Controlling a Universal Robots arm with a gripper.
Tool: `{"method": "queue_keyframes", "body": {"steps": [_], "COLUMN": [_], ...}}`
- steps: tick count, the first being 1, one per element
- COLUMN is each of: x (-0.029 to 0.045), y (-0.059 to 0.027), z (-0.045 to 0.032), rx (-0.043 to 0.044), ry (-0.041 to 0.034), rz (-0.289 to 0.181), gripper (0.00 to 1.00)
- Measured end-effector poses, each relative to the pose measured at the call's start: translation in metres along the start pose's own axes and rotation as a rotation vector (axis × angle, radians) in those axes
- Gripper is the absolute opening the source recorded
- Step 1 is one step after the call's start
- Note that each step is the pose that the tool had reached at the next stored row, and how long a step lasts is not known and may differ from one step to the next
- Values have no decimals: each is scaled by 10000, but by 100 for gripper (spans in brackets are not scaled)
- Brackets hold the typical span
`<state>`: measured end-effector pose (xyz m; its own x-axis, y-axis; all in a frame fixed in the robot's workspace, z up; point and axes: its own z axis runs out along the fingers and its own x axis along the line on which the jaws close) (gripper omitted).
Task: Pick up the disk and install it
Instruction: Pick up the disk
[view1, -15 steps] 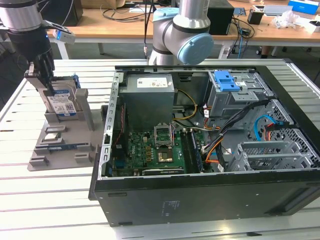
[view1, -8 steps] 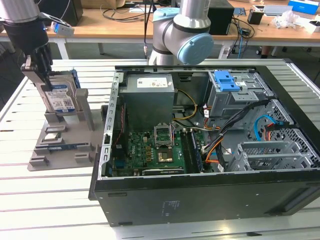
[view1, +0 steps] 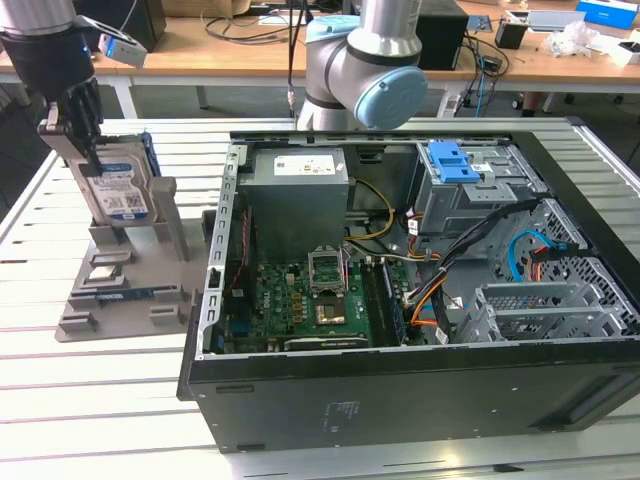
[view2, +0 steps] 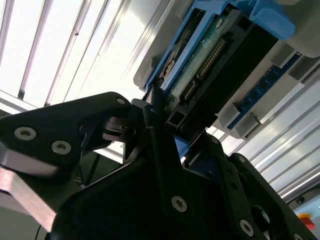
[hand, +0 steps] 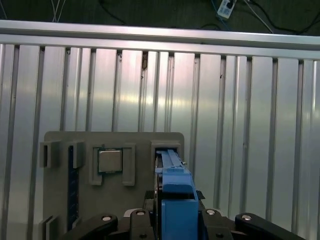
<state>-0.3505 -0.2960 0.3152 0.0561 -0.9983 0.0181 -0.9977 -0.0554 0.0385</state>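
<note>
The disk (view1: 118, 190) stands upright on its edge in a slot of the grey holder (view1: 130, 285) on the exterior view's left, its white-and-blue label facing out. My gripper (view1: 85, 140) comes down on its top edge from above. In the first wrist view the blue carrier frame of the disk (hand: 175, 185) runs between my two black fingers (hand: 227, 220). The second wrist view shows the disk's connector edge (view2: 215, 65) with the gripper (view2: 172, 125) shut on the disk from both sides.
The open computer case (view1: 400, 270) lies to the right of the holder, with a blue-clipped drive cage (view1: 450, 160) at its far right. A small silver chip (hand: 109, 161) sits in another pocket of the holder. The arm's base (view1: 365, 70) stands behind the case.
</note>
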Motion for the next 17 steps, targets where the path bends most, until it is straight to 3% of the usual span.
{"method": "queue_keyframes", "body": {"steps": [6, 17], "x": [-4, -6], "y": [4, 8], "z": [-108, -228], "rx": [-1, -1], "ry": [0, 0], "rz": [0, 0], "gripper": [36, 36]}}
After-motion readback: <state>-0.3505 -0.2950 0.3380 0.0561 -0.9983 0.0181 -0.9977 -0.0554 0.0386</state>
